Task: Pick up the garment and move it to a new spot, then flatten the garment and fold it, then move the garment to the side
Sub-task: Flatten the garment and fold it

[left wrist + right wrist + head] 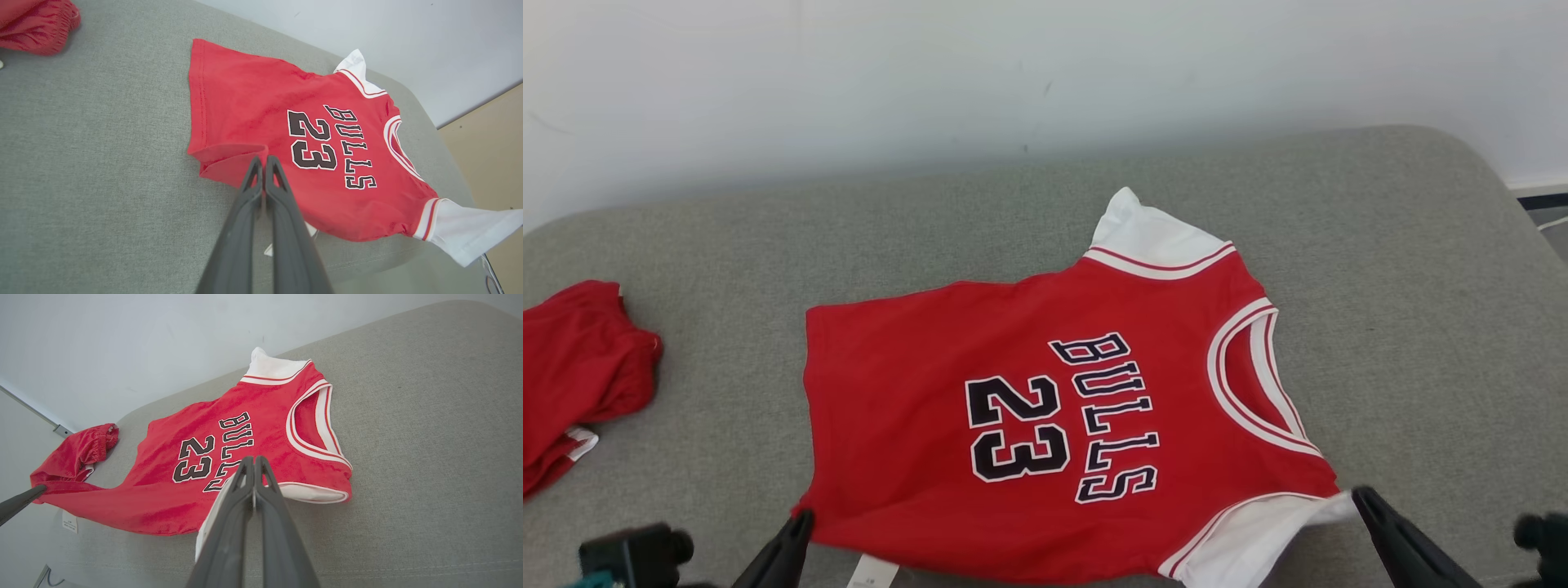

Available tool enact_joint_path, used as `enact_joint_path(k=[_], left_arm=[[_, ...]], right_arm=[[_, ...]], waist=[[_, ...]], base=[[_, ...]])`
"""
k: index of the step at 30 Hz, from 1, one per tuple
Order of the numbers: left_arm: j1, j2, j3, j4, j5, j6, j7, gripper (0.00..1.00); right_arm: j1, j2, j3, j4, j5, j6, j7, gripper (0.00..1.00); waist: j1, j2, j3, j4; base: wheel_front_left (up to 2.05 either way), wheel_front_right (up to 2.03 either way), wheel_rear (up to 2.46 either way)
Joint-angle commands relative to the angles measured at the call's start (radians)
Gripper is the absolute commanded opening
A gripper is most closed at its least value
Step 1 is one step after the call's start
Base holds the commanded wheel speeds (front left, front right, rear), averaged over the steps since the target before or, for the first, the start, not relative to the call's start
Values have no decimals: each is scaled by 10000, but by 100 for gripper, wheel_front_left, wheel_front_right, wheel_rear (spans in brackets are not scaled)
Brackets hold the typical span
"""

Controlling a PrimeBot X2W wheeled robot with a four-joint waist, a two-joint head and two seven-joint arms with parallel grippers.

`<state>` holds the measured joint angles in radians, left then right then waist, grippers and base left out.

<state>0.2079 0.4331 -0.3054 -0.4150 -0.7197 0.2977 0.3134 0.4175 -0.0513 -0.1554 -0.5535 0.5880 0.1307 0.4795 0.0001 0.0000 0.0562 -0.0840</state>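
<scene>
The garment (pixel 907 384) is a red jersey with white sleeves and "BULLS 23" in black letters. It lies mostly flat on the grey cushion (pixel 1405 269), neck to the right. My left gripper (pixel 800 518) is shut on the near left hem corner, which curls up around the fingertips (pixel 261 159). My right gripper (pixel 1360 496) is shut on the near white sleeve (pixel 1258 539); in the right wrist view that sleeve's cloth (pixel 212 514) runs under the closed fingers (pixel 253 461). The held edge of the jersey (pixel 122 510) is lifted slightly above the cushion.
A second red piece of clothing (pixel 580 367) lies crumpled at the cushion's far left. A pale wall (pixel 1013 73) stands right behind the cushion. The cushion's right end drops to the floor (pixel 490 143). Bare grey cushion lies to the right of the jersey (pixel 429 437).
</scene>
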Motion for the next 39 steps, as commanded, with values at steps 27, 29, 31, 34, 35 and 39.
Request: enact_joint_path(k=[27, 29, 31, 34, 35, 39], left_arm=[[-4280, -1584, 20, 5552, -739, -1129, -838, 0], [-4334, -1615, -5, 5616, -783, -1137, -787, 0], [-4446, -1633, -47, 5704, -780, -1228, -798, 0], [-4567, -1685, -118, 5865, -850, -1280, -709, 0], [-4608, -1701, -130, 5905, -856, -1319, -718, 0], [-4744, -1774, -214, 6012, -838, -1390, -778, 0]], right_arm=[[-7303, -1979, 2827, 7771, -1236, 0, -3740, 0], [-7538, -2125, 2967, 8047, -1279, -2, -3912, 0], [-7965, -2221, 3361, 8509, -1120, 0, -4223, 0], [-8571, -2496, 3890, 9149, -1118, -2, -4712, 0], [-8758, -2557, 4055, 9369, -1138, -2, -4872, 0], [-9457, -2804, 4771, 10039, -1009, -2, -5482, 0]], waist=[[-1, 0, 1662, 684], [-1, 0, 1707, 723], [-1, 0, 1774, 783], [-1, 0, 1877, 881], [-1, 0, 1896, 897], [-1, 0, 2039, 1006]], base=[[0, 0, 0], [0, 0, 0], [0, 0, 0], [0, 0, 0], [0, 0, 0], [0, 0, 0]])
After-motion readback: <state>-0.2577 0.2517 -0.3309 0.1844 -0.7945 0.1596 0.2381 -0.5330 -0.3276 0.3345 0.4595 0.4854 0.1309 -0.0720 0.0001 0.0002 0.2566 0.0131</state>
